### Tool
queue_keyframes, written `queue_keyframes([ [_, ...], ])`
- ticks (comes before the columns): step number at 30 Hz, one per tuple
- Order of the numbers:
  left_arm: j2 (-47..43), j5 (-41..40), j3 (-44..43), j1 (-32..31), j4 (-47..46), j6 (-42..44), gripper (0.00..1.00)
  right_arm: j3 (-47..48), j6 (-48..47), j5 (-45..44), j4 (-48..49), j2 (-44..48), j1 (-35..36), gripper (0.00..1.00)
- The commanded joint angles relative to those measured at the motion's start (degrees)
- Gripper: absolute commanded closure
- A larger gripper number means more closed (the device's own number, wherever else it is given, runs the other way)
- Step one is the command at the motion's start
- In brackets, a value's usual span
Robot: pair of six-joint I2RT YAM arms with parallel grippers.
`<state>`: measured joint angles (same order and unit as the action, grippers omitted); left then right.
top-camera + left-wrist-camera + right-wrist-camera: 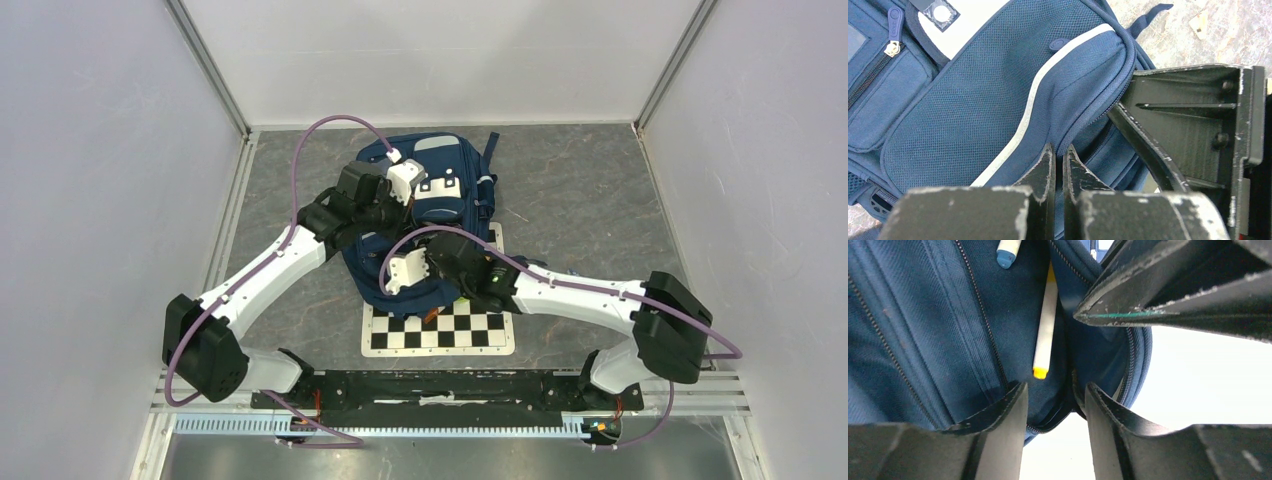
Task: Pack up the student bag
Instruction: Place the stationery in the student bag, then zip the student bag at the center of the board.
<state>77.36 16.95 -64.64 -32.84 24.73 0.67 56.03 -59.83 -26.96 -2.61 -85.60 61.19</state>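
Centre of table [580, 190]: student bag [973, 110], near end over checkerboard [440, 335] at 6 o'clock. Left end effector [1059, 152] at bag's 11 o'clock, closed tight, tips against fabric; grip unclear. Right end effector [1055, 386] at bag's 6 o'clock, half parted, empty, above open pocket with yellow-capped pen [1045, 320] and blue-capped pen [1007, 252].

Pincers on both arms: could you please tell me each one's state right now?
Left pincer: closed, pinching the flap edge of the student bag.
Right pincer: open, holding nothing.
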Motion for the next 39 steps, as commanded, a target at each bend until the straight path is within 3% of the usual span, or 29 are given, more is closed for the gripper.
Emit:
queue_keyframes([
  [1, -1.51, 3.28, -1.02, -0.37, -6.45, -3.04, 0.98, -2.28, 2.63, 2.59, 2.15, 4.46, -0.28, 0.48],
  [7, -0.96, 0.68, -0.4, -0.34, -6.72, -2.35, 0.98, -4.44, 11.78, 8.46, -0.9, 11.49, -0.36, 0.33],
  [8, -0.7, 0.68, -0.4, -0.38, -6.64, -2.17, 0.94, -4.96, 13.83, 9.02, -0.95, 12.76, -0.77, 0.29],
  [13, -0.62, 2.38, -0.39, -0.38, -6.99, -1.81, 0.29, -6.09, 25.33, 14.31, -4.32, 18.39, -5.56, 0.27],
  [15, -2.29, 2.16, 0.79, -0.37, -8.75, -1.92, 0.14, -7.51, 28.6, 17.61, -4.33, 21.48, -7.16, 0.26],
  [17, -4.95, 1.18, 2.56, -0.31, -11.26, -2.69, 0.06, -8.59, 31.71, 22.29, -4.6, 24.42, -9.13, 0.24],
  [20, -9.3, -2.26, 4.76, 0.0, -12.63, -7.0, 0.02, -10.18, 38.2, 25.91, -4.33, 27.98, -12.32, 0.2],
  [23, -14.15, -5.57, 9.58, 1.36, -14.1, -13.94, 0.0, -12.11, 47.29, 24.17, -1.82, 29.1, -15.01, 0.14],
  [29, -27.31, -9.31, 24.26, 9.54, -15.23, -26.8, 0.0, -13.82, 58.35, 20.07, 0.96, 24.94, -15.22, 0.14],
  [34, -35.72, -14.72, 34.76, 11.84, -14.3, -27.29, 0.0, -17.7, 63.13, 24.29, 9.05, 26.43, -15.21, 0.15],
  [39, -39.21, -18.75, 41.52, 11.87, -18.45, -26.17, 0.05, -18.33, 62.85, 25.29, 9.0, 27.4, -15.17, 0.15],
])
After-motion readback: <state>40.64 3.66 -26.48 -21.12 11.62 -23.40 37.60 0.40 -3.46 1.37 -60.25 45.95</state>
